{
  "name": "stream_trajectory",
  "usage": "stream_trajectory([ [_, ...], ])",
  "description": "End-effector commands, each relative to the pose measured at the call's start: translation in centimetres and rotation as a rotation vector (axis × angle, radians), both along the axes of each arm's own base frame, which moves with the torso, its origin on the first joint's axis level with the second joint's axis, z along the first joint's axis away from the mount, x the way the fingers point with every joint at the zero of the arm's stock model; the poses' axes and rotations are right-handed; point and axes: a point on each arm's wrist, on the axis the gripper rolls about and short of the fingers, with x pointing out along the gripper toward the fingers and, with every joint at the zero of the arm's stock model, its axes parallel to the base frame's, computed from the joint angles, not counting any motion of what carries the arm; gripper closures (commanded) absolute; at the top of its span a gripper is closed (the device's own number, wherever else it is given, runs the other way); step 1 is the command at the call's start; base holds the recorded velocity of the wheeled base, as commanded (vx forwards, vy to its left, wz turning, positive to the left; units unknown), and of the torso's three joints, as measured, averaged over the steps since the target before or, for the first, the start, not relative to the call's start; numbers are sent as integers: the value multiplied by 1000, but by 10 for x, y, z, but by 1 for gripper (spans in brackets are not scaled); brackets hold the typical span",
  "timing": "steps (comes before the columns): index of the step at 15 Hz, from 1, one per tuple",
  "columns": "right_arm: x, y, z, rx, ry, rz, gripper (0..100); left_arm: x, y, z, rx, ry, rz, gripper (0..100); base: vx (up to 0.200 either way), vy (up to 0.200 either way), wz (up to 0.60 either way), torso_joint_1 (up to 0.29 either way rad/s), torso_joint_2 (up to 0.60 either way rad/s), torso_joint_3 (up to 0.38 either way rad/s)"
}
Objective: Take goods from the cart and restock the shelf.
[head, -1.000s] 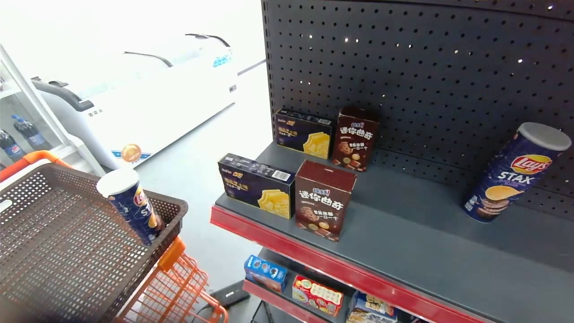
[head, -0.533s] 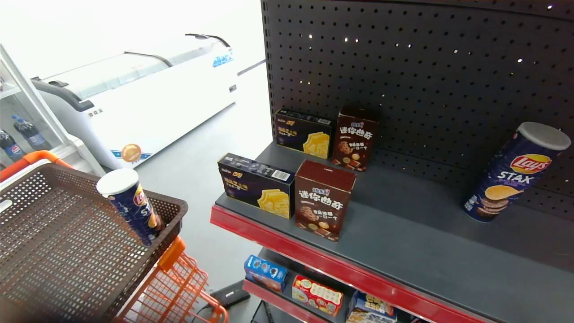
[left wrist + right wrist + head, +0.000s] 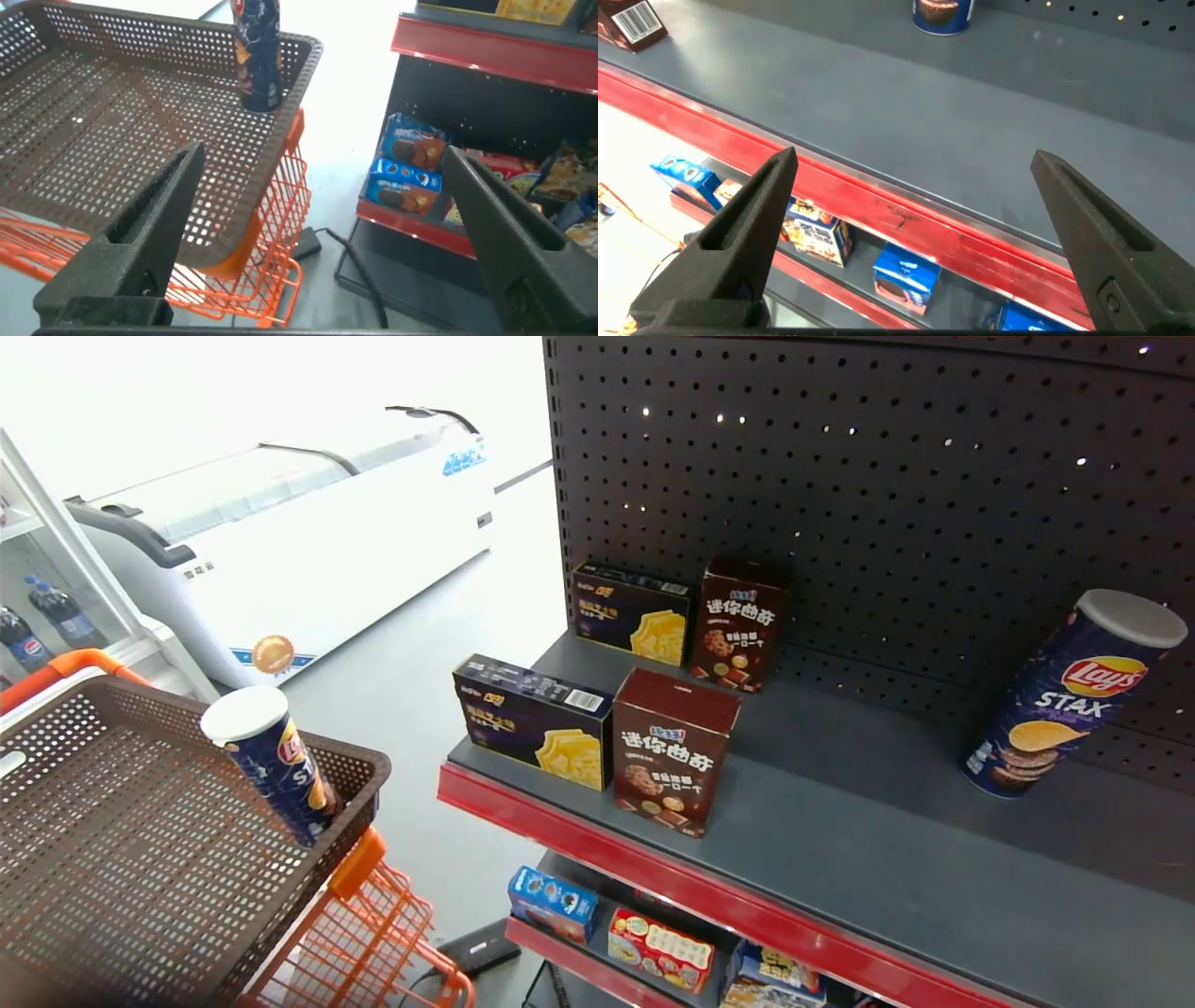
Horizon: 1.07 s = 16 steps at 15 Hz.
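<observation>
In the corner of the brown basket (image 3: 112, 859) nearest the shelf (image 3: 887, 840), the cart's chip can (image 3: 271, 761) stands just where it stood a second ago. Nothing among the goods has shifted. The shelved chip can (image 3: 1074, 695) is unmoved by the pegboard (image 3: 840, 476), well apart from the cookie boxes (image 3: 674, 751) and cracker boxes (image 3: 534, 721) at the shelf's left end. The left gripper (image 3: 322, 154) faces the gap between the orange cart (image 3: 359, 863) and the shelf unit, jaws spread wide and empty, with the cart's can off beyond them. The right gripper (image 3: 915, 157) hangs before the shelf's red front edge (image 3: 906, 210), jaws likewise spread with nothing between. The pick looks not yet begun: one can is left to fetch, probably by the left arm.
</observation>
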Motion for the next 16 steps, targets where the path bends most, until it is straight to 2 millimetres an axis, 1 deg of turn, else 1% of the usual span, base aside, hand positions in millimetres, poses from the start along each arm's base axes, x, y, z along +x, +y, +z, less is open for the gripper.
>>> stream_trajectory([
  [1, 0, 0, 0, -1, 1, 0, 0, -2, 0, 5, 16, -19, 9, 0, 0, 0, 0, 0, 0, 0],
  [2, 0, 0, 0, -1, 1, 1, 0, -5, 0, 15, 23, -50, 21, 0, 0, 0, 0, 0, 0, 0],
  [4, 0, 0, 0, -1, 1, 1, 0, -14, 2, 32, 24, -9, 83, 0, 0, 0, 0, 0, 0, 0],
  [5, 0, 0, 0, -1, 1, 0, 0, -15, 3, 56, 26, 29, 98, 0, 0, 0, 0, 0, 0, 0],
  [6, 0, 0, 0, -1, 1, 0, 0, -8, 3, 83, 26, 69, 99, 0, 0, 0, 0, 0, 0, 0],
  [7, 0, 0, 0, -1, 1, 0, 0, 1, 3, 98, 26, 98, 97, 0, 0, 0, 0, 0, 0, 0],
  [8, 0, 0, 0, -1, 1, 1, 0, 27, 2, 124, 30, 169, 93, 0, 0, 0, 0, 0, 0, 0],
  [9, 0, 0, 0, -1, 1, 0, 0, 46, 2, 137, 34, 198, 94, 0, 0, 0, 0, 0, 0, 0],
  [10, 0, 0, 0, -1, 1, 1, 0, 63, 2, 145, 34, 201, 90, 0, 0, 0, 0, 0, 0, 0],
  [11, 0, 0, 0, -1, 1, 0, 0, 86, -1, 151, 36, 188, 50, 0, 0, 0, 0, 0, 0, 0],
  [12, 0, 0, 0, -1, 1, 0, 0, 104, -2, 151, 32, 200, 53, 0, 0, 0, 0, 0, 0, 0],
  [13, 0, 0, 0, -1, 1, 0, 0, 122, 2, 150, 19, 223, 106, 0, 0, 0, 0, 0, 0, 0],
  [15, 0, 0, 0, -1, 1, 0, 0, 154, 17, 138, 7, 251, 214, 0, 0, 0, 0, 0, 0, 0],
  [16, 0, 0, 0, -1, 1, 0, 0, 170, 21, 125, 0, 266, 200, 0, 0, 0, 0, 0, 0, 0],
])
